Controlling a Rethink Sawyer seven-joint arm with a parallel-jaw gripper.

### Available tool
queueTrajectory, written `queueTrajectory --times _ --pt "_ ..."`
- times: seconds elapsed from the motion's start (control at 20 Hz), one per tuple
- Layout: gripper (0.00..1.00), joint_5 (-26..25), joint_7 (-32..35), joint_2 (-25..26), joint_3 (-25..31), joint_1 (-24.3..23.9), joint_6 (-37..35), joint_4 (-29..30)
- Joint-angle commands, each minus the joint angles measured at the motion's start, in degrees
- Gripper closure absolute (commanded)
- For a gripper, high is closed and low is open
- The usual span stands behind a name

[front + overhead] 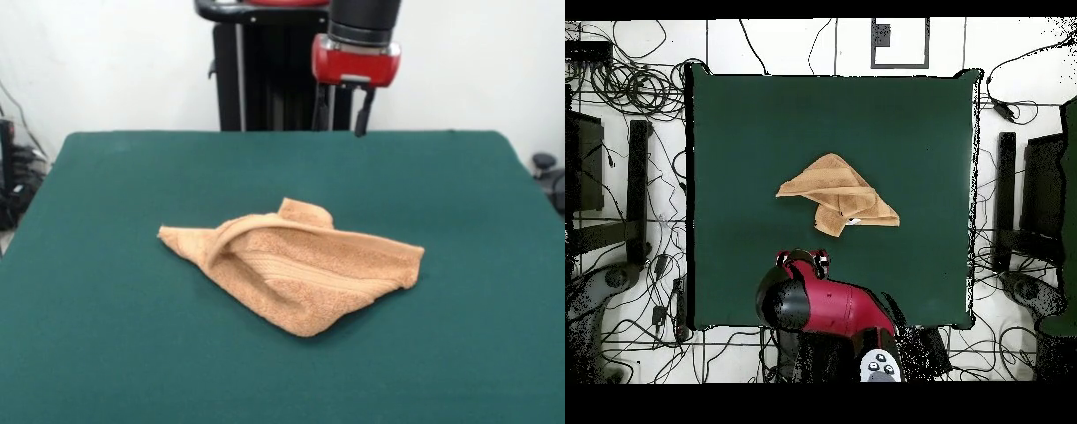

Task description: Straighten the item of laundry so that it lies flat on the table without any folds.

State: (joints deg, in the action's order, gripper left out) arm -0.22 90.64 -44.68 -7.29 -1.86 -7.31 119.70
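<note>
One orange-tan terry towel (296, 278) lies crumpled near the middle of the dark green felt tabletop (106, 353). Its left end tapers to a flat point, a rolled fold arches over the top, a woven border band crosses the front, and the right end is blunt. The single gripper (353, 110) hangs above the far edge, well clear of the towel; it is open.

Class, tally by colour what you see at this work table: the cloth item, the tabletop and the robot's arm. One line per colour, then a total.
Orange-tan: 1, the towel, crumpled with folds
Dark green: 1, the table
Red and black: 1, the robot arm, raised clear of the towel
Total: 3
</note>
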Motion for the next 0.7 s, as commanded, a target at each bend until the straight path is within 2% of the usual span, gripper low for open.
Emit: queueTrajectory --times 0.05,0.35,0.7 --pt "0.00 -2.4 5.2 -1.6 3.9 0.6 -3.4 -2.7" --pt "0.00 -2.3 4.0 -3.6 2.7 1.4 -8.8 -6.3" --pt "0.00 -2.1 3.0 -0.3 4.9 -0.2 -13.3 -13.6"
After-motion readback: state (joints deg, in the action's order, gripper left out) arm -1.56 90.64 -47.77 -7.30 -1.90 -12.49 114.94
